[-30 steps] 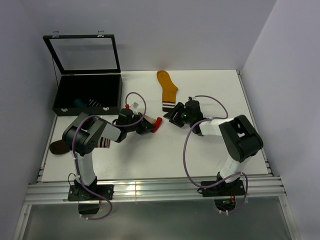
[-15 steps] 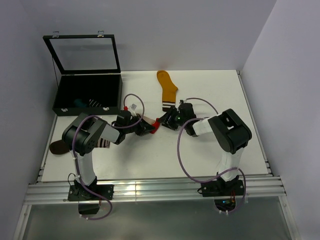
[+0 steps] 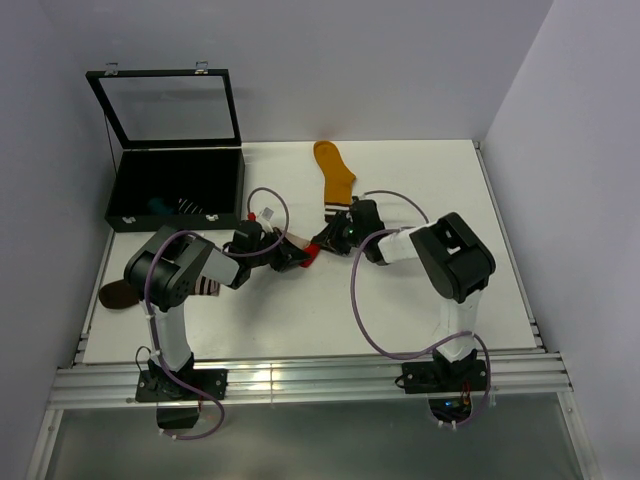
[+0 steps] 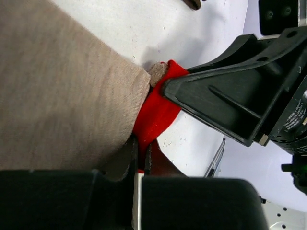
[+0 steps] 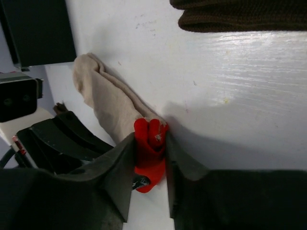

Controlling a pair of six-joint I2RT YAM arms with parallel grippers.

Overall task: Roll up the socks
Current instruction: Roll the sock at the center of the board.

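Note:
A beige sock (image 4: pixel 62 96) with a red end (image 5: pixel 148 139) lies on the white table between the arms. My left gripper (image 4: pixel 139 143) is shut on it, pinching red fabric where beige meets red. My right gripper (image 5: pixel 150 143) faces it from the right, and both its fingers press on the bunched red end. From above, the left gripper (image 3: pixel 290 256) and right gripper (image 3: pixel 322 243) almost touch at the red end (image 3: pixel 310 252). A mustard sock (image 3: pixel 335 175) with a striped cuff lies just behind them.
An open black box (image 3: pixel 175 185) with a clear lid stands at the back left, with a teal sock (image 3: pixel 158 206) and a striped sock (image 3: pixel 190 206) inside. A brown sock (image 3: pixel 115 293) lies at the left edge. A dark brown knit cuff (image 5: pixel 240 14) is near the right gripper.
My right gripper has moved left from beside the mustard sock's cuff to the red end, and its jaws have closed in on it. The left gripper has kept its hold.

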